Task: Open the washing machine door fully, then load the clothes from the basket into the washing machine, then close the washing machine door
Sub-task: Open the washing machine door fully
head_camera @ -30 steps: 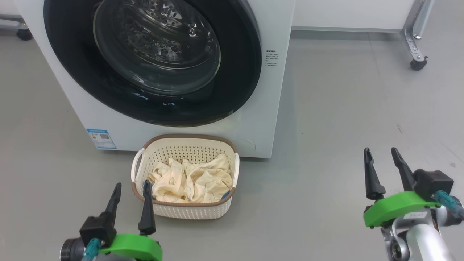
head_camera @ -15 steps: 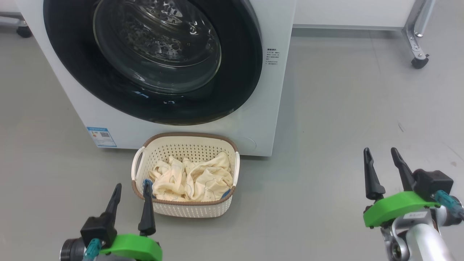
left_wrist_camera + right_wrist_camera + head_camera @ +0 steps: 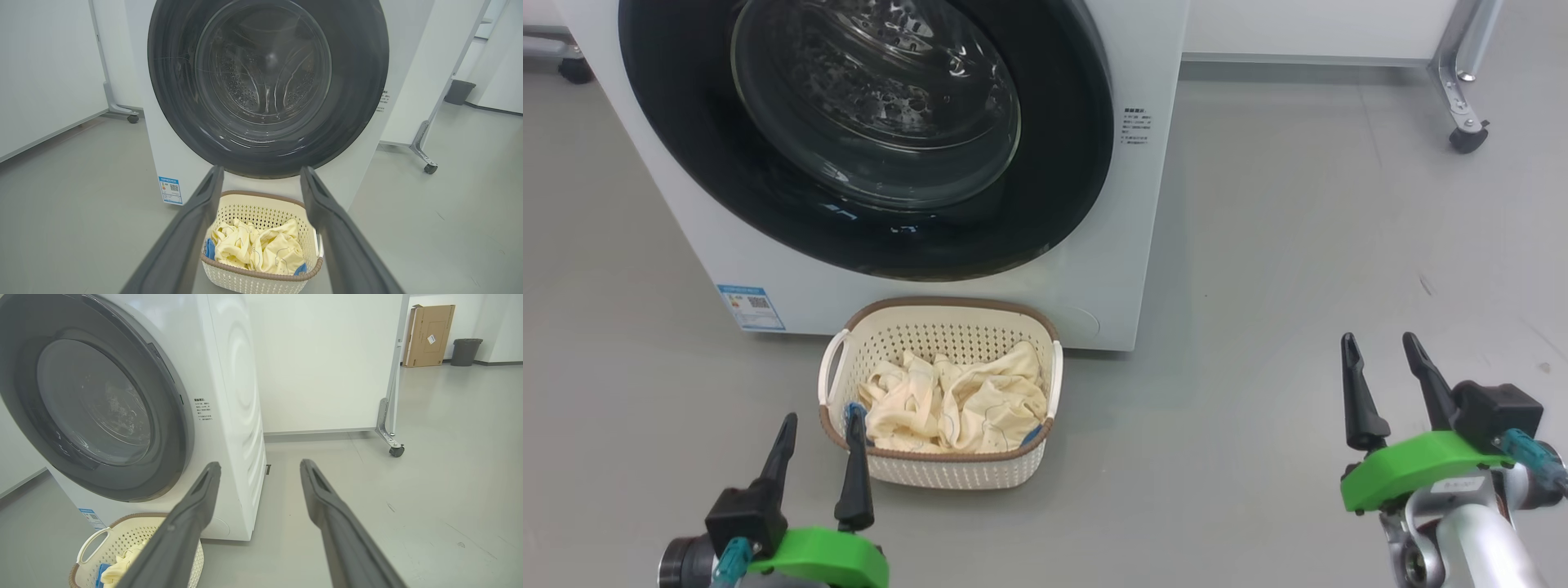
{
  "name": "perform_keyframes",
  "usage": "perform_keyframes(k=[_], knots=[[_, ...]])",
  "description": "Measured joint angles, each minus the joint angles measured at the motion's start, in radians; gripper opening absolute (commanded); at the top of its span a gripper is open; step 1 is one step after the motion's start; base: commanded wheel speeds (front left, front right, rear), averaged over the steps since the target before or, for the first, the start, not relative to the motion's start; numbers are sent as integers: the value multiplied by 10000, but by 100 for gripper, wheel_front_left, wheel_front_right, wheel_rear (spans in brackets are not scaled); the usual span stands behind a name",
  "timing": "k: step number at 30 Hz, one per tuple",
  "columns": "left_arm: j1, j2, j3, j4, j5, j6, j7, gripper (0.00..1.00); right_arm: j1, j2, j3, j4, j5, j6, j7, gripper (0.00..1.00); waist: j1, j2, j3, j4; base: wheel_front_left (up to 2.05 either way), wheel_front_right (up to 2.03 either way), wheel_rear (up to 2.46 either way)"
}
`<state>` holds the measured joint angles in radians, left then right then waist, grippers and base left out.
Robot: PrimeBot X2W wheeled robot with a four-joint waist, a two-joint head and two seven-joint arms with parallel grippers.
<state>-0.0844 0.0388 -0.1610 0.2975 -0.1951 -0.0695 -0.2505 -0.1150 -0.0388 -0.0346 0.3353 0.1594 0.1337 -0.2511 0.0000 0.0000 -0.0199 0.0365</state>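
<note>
The washing machine door (image 3: 866,139), a large round glossy black panel with a bulging clear glass bowl, sits closed on the big white front-loading washing machine (image 3: 1143,245). The small cream perforated plastic basket (image 3: 947,474) stands on the grey floor (image 3: 1258,327) just before the machine's bottom front edge and holds the pale cream-yellow fabric clothes (image 3: 956,404). The left gripper (image 3: 821,416) has its fingers spread wide and holds nothing; one finger overlaps the basket's near-left corner, apparently without contact. The right gripper (image 3: 1379,339), fingers equally apart and empty, hangs well right of the basket.
</note>
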Motion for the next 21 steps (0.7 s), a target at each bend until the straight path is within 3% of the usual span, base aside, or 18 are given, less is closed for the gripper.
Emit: perform_keyframes(k=[1, 3, 12, 16, 20, 21], knots=[[0, 0, 0, 0, 0, 2, 0, 100, 0, 0, 8, 0, 0, 0, 0, 74, 0, 0, 7, 4, 0, 0, 0], [0, 0, 0, -2, 0, 2, 0, 100, 0, 0, 44, 4, 0, 0, 0, 0, 0, 0, 20, 13, 0, 0, 0], [-1, 0, -4, -2, 0, 12, 0, 100, -1, 0, 180, 23, 447, 0, 0, 0, 0, 0, 106, 59, 0, 0, 0], [-3, 0, -50, -2, 0, 2, 0, 100, -6, 0, 86, 90, 1712, 0, 0, 0, 0, 0, 194, 171, 0, 0, 0], [-12, 0, -67, -2, 0, 0, 0, 100, -181, 0, 13, 370, 3747, 0, 0, 0, 0, 0, 387, 307, 0, 0, 0], [-72, 0, -77, -2, 0, 0, 0, 100, -362, 0, 2, 525, 4771, 0, 0, 0, 0, 0, 517, 390, 0, 0, 0]])
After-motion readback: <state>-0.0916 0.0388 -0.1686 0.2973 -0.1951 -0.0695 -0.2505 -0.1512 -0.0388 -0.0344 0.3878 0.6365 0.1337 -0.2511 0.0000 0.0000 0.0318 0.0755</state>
